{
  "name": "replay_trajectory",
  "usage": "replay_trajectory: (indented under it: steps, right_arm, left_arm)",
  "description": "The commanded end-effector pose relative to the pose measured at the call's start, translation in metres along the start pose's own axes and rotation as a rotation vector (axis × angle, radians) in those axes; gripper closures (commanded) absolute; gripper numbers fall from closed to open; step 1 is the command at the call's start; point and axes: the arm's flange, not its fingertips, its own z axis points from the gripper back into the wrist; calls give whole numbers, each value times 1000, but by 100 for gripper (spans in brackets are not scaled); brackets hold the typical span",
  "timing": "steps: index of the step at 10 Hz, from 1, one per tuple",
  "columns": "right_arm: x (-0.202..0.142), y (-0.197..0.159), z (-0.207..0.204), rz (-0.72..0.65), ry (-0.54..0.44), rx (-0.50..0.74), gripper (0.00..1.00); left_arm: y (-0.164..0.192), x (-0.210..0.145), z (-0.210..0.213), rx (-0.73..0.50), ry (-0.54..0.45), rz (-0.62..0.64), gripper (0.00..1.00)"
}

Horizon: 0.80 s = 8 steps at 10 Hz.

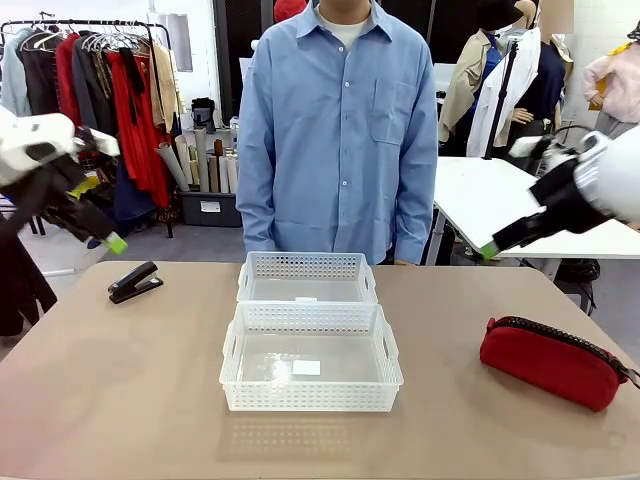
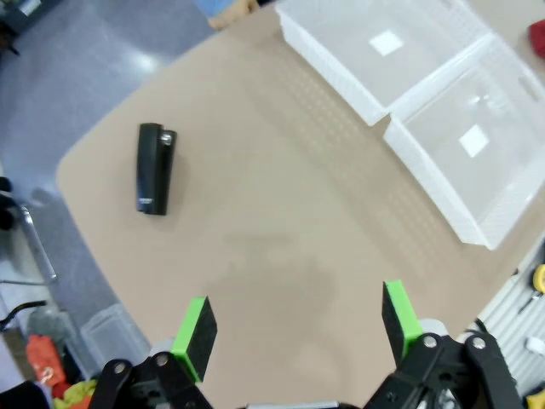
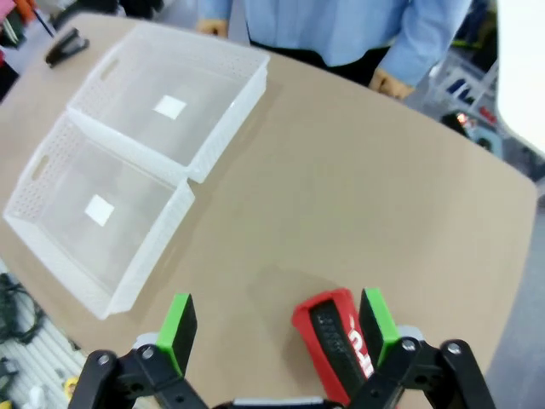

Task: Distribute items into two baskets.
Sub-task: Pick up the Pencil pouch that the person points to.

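Near basket (image 1: pixel 310 396) lies between left gripper (image 2: pixel 294 315) and right gripper (image 3: pixel 277 315), both raised, tilted down, fingers apart

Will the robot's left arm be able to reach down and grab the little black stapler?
Probably yes. The left tool hangs open above the table. The stapler lies by itself on the table nearby, with nothing between them and the baskets well off to the side.

A black clothes rack (image 1: pixel 90 23) hung with red and dark garments stands far left; a white rectangular table (image 1: pixel 480 200) sits right, over grey floor (image 1: pixel 185 245).
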Motion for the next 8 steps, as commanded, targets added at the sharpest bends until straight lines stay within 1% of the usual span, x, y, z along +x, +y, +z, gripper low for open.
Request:
replay_trajectory:
  steps: [1, 2, 3, 4, 5, 7, 8]
  right_arm:
    - [-1, -37, 21, -37, -24, 130, 0]
    - [-8, -53, 37, -71, -52, 180, 0]
    - [-17, -67, 52, -100, -87, 211, 0]
    - [-29, -78, 65, -120, -127, 244, 0]
    - [-38, -84, 76, -128, -144, 237, 0]
    - [-52, -91, 90, -118, -158, 250, 0]
    - [-58, -95, 95, -130, -163, 244, 0]
  left_arm:
    - [24, 5, 9, -43, -30, 66, 0]
    - [39, 2, 17, -57, -54, 110, 0]
    - [51, -4, 23, -81, -77, 124, 0]
    - [64, -13, 30, -113, -105, 108, 0]
    - [73, -25, 34, -138, -133, 98, 0]
    - [86, -45, 47, -202, -231, 98, 0]
    - [90, -53, 57, -235, -305, 100, 0]
